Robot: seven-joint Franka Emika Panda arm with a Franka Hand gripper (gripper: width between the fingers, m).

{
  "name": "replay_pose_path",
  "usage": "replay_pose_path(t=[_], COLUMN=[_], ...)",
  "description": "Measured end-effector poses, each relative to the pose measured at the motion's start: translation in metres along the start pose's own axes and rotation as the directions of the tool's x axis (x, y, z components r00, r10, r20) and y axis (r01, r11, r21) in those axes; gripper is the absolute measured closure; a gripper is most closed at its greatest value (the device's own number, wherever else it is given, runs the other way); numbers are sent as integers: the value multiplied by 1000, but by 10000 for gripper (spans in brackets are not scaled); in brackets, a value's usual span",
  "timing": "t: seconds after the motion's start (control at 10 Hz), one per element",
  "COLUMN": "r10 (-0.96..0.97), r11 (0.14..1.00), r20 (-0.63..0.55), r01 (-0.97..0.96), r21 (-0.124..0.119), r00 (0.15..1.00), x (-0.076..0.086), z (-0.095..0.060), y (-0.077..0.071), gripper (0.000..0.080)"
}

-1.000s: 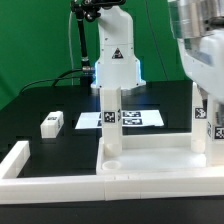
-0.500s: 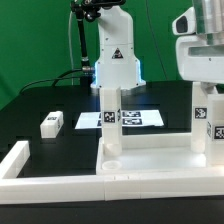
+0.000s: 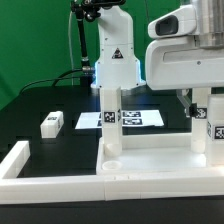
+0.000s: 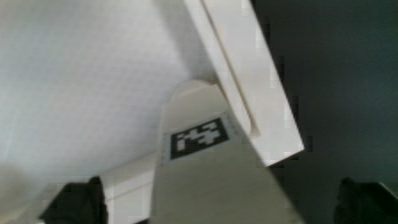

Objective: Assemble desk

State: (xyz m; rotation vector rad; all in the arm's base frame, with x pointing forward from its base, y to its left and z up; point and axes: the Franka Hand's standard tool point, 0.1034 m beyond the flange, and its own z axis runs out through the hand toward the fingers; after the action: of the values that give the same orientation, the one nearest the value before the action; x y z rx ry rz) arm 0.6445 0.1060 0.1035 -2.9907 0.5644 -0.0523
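Note:
The white desk top (image 3: 150, 157) lies low at the front with its raised rim up. Three square tagged legs stand upright in its corners, one on the exterior view's left (image 3: 110, 118) and two on the right (image 3: 207, 128). My gripper (image 3: 198, 100) hangs just above one of the right legs. In the wrist view that leg (image 4: 210, 170) with its tag points up between my fingertips (image 4: 71, 205), and a gap shows on each side. The gripper (image 4: 217, 205) is open and holds nothing. The desk top's rim (image 4: 240, 70) runs past the leg.
A loose tagged leg (image 3: 52, 123) lies on the black table at the exterior view's left. The marker board (image 3: 140, 118) lies behind the desk top. A white fence bar (image 3: 18, 160) runs along the front left. The arm's base (image 3: 115, 60) stands at the back.
My hand has moved only a little, still above one of the right legs, and looms larger in the picture. The leg stays standing in its socket.

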Motion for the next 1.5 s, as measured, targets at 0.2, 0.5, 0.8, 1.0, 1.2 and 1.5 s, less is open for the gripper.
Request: replay_pose_path(t=[0.2, 0.5, 0.8, 1.0, 1.2, 1.5], r10=[35, 168, 371, 656, 920, 992], r11=[999, 986, 929, 755, 391, 118], r20=[-19, -18, -12, -2, 8, 40], r01=[-35, -167, -371, -656, -920, -992], r21=[6, 9, 6, -1, 22, 36], r00=[999, 986, 929, 755, 392, 119], x=[2, 2, 2, 2, 0, -2], z=[0, 0, 0, -1, 1, 1], y=[-1, 0, 2, 3, 4, 6], gripper=[197, 374, 509, 509, 509, 509])
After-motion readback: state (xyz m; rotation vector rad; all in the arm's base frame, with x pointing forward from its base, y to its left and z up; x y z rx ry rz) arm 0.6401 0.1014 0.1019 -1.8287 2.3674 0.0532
